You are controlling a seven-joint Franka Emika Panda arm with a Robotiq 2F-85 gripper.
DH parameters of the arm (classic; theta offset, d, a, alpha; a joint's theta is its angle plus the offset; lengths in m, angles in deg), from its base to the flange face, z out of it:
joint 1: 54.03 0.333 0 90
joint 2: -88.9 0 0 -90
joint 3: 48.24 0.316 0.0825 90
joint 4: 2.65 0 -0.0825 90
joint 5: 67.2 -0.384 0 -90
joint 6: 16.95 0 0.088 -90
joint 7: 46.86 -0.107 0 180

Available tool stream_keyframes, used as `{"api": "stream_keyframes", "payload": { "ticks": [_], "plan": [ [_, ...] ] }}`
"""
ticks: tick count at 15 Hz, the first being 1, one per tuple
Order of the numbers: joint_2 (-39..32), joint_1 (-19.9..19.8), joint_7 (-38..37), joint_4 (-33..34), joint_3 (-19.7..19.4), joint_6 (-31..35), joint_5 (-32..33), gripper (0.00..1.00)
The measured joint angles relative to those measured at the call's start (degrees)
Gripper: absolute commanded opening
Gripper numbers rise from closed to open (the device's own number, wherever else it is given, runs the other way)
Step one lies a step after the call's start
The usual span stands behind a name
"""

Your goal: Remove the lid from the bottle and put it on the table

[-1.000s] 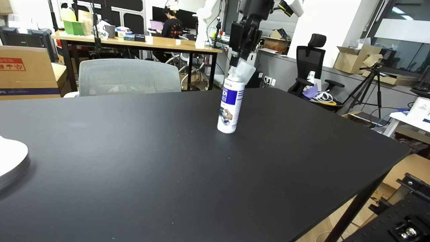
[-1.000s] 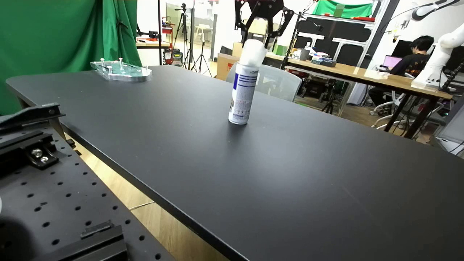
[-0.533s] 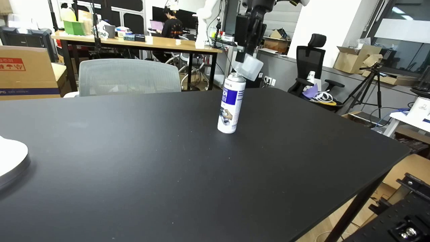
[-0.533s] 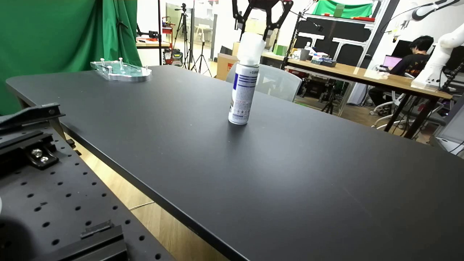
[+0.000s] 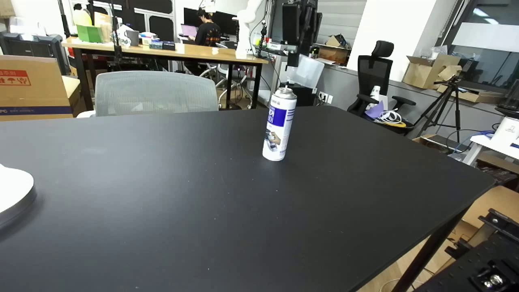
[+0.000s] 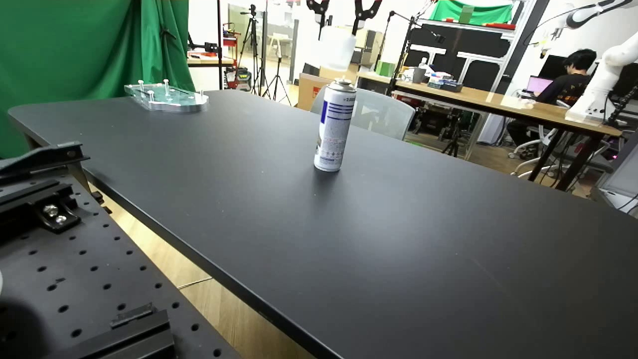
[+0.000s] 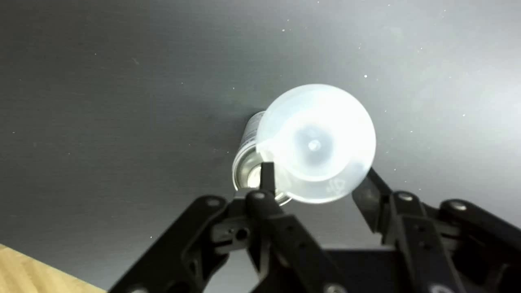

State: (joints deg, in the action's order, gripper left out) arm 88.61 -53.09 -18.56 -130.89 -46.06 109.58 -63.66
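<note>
Gripper [image 7: 319, 179] has the lid [image 6: 337, 52] pinched btwn its fingers [image 7: 267, 177], one on ea. side, tips at the lid's upper end. Lid's whitish, see-through, up in the air & off the bottle [image 5: 277, 129], at more of a tilt than the bottle in an exterior view. Below the fingers, a bit off to one side & apart from the lid: the bottle, upright, metal top [image 5: 285, 93] bare. Wrist view has that top partly hidden behind the lid, peeking out by one fingertip. Bottle's white w/ a blue label, base on the black table [image 5: 162, 194], well below the fingers. Farther from the fingers, same table, nr its end: a flat board [image 6: 169, 98] w/ short pegs. Past the table edge, lower than the fingers: black panel [image 6: 114, 284] w/ rows of holes. Beyond the fingers, across the table: gray mesh chair [image 5: 156, 93], cardboard box [image 5: 32, 97] nr it. Way back from the fingers: wooden desk [image 5: 190, 50] w/ misc. stuff on it, person [image 5: 208, 34] at a laptop [image 5: 189, 30], black office chair [image 5: 373, 77], tripod [image 5: 452, 83], green curtain [image 6: 75, 65].
</note>
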Motion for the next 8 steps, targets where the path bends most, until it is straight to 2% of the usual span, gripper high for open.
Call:
{"api": "stream_keyframes", "payload": {
  "ticks": [4,8],
  "plan": [
    [-1.5,1.7,-1.4,0.0,1.3,0.2,1.3,0.27],
    [-5.3,3.4,-5.9,0.1,2.5,3.1,6.3,0.27]
  ]
}}
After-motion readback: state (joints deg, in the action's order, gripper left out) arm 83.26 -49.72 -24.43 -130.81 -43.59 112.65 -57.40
